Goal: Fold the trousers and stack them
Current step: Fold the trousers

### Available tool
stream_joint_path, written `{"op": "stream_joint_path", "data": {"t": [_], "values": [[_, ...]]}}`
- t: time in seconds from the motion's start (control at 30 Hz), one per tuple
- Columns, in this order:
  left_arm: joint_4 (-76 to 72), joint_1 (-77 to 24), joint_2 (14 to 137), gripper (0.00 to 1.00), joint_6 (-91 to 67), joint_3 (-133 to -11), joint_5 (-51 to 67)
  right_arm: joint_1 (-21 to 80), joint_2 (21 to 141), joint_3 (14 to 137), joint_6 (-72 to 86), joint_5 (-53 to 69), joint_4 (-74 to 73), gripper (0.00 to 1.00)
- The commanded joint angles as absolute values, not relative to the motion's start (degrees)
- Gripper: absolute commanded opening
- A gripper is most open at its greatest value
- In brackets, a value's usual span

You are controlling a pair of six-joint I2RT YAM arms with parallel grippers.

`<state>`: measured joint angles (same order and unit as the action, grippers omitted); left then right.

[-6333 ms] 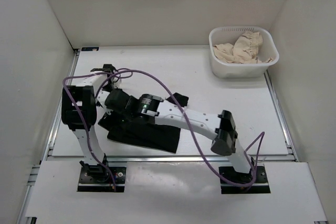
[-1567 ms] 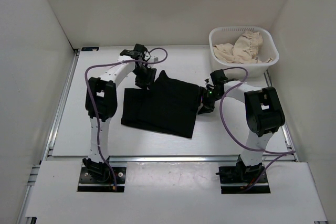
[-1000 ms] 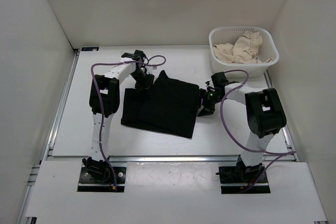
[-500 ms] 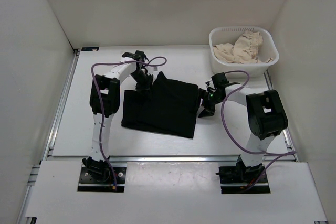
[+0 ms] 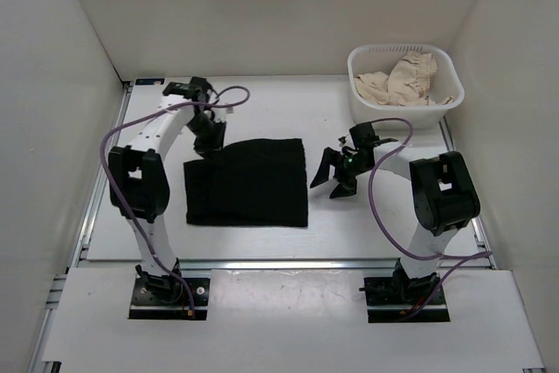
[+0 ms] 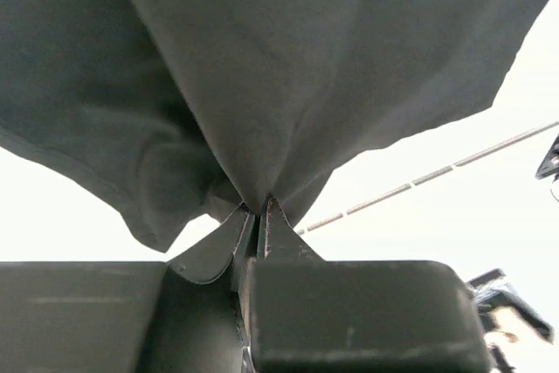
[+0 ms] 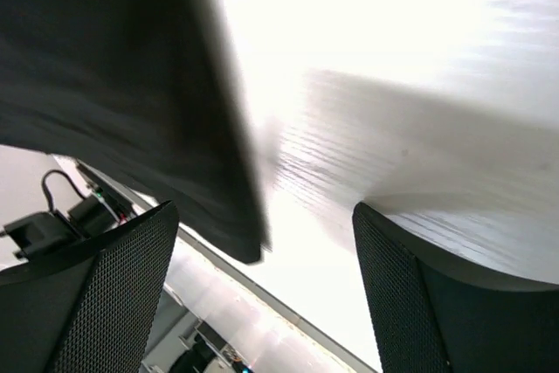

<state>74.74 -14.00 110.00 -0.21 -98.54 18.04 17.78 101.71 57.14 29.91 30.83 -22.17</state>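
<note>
Trousers (image 5: pixel 249 183) lie folded, left of table (image 5: pixel 393 216) centre. Left gripper (image 5: pixel 208 143) clamped on their far-left corner; right gripper (image 5: pixel 330 179) spread wide, empty, beside right edge. Pull gently, keep layers aligned.

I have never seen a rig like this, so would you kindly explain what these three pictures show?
These are two robot arms bolted to a white table. The overhead picture looks down from above and behind them: the left arm on the left, the right arm on the right. The other two pictures come from a small camera on each wrist, looking out at whatever that arm is working on. On the table lie folded black trousers, and at the far right stands a white basket holding a beige cloth. The left fingers are shut, pinching the trousers near their far left corner. The right fingers are open beside the trousers' right edge and hold nothing.
</note>
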Motion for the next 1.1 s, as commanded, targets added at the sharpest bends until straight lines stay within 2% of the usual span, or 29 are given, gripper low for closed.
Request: {"op": "stream_joint_path", "data": {"t": [0.0,0.1,0.17,0.33,0.43,0.63,0.8,0.83,0.9,0.93,1.07], "values": [[75.5,-5.1,109.4,0.15,0.0,-93.9,19.6,20.6,102.1,58.5,28.0,29.6,-23.3,0.87],[71.2,-1.7,107.2,0.15,0.0,-87.7,22.7,22.8,103.4,60.6,28.6,29.6,-22.7,0.88],[64.4,-2.3,106.5,0.15,0.0,-80.6,18.4,24.8,104.7,61.9,28.7,30.2,-22.1,0.88],[62.4,-2.8,107.1,0.15,0.0,-78.7,19.5,28.6,107.8,66.2,30.4,32.3,-20.0,0.89],[64.0,-2.8,107.1,0.15,0.0,-83.4,21.6,30.0,109.5,67.8,31.5,32.3,-20.0,0.89],[75.1,-4.7,111.4,0.15,0.0,-102.9,28.6,30.0,111.4,69.1,34.0,30.2,-18.8,0.90],[75.6,-2.9,100.6,0.15,0.0,-102.7,12.3,30.5,111.4,69.6,34.5,30.2,-18.8,0.90],[75.6,-2.0,99.1,0.15,0.0,-102.2,5.1,30.5,111.4,69.6,34.5,30.2,-20.0,0.90],[75.6,-0.3,94.7,0.15,0.0,-98.5,-2.0,31.0,111.4,71.1,33.0,29.5,-21.5,0.90],[75.6,1.7,93.1,0.15,0.0,-91.6,-4.7,31.8,111.4,71.8,32.3,29.4,-23.4,0.90],[75.6,8.0,90.0,0.15,0.0,-74.0,2.3,33.0,112.6,74.9,31.2,28.6,-24.6,0.90]]}}
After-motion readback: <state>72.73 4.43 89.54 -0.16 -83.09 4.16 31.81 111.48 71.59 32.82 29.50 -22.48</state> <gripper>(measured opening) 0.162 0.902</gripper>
